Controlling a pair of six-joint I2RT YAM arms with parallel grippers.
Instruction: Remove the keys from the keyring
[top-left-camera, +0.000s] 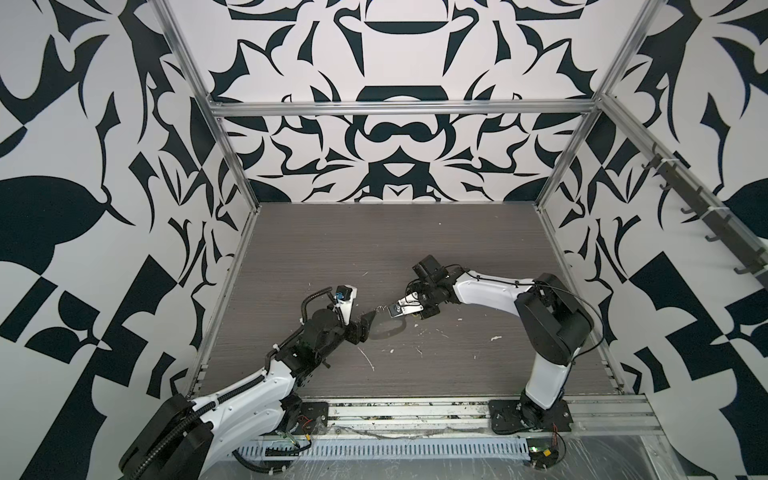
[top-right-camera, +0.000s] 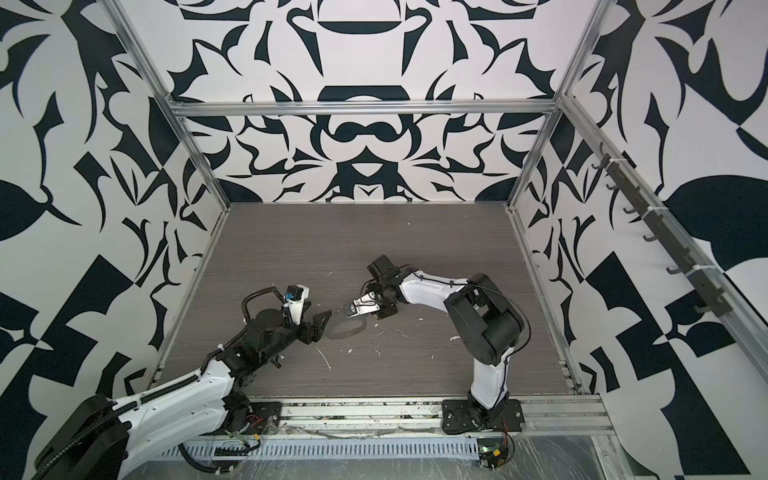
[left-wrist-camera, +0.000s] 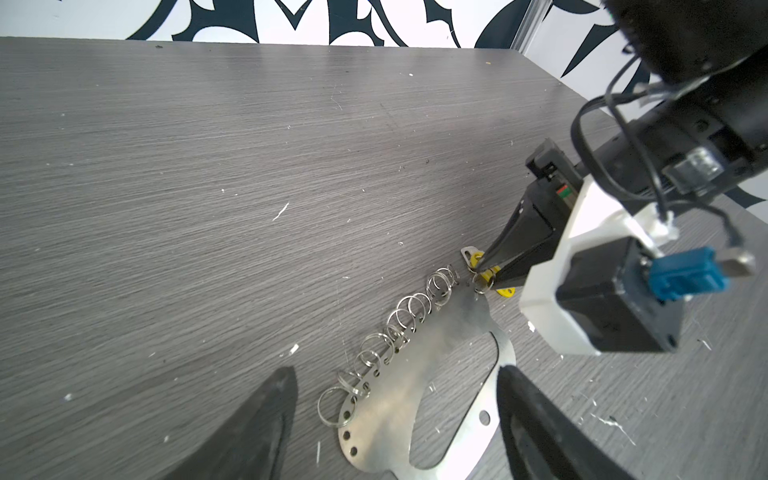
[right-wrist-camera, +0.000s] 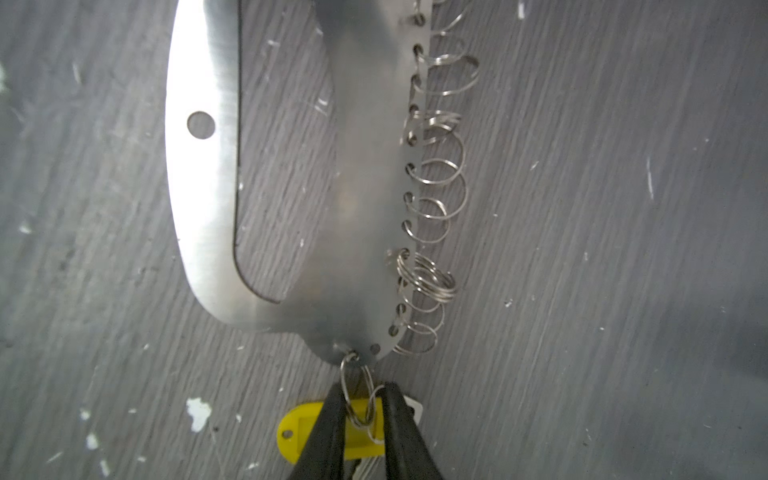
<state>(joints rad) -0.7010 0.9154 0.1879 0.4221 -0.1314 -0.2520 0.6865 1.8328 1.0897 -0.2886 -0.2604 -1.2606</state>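
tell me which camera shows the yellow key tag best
The right wrist view: the yellow tag lies close and large, its end hole clear, partly under the right gripper. The left wrist view shows only yellow slivers beside that gripper's tip. In both top views it is too small to make out.

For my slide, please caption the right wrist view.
Black fingers of the right gripper flank small silver rings linking a yellow plastic key tag to a flat silver metal keyring plate.

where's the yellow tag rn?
Right wrist view: yellow tag lies under the right hand, whose fingers flank the small rings linking it to the end of the keyring plate. In both top views that hand sits mid-table.
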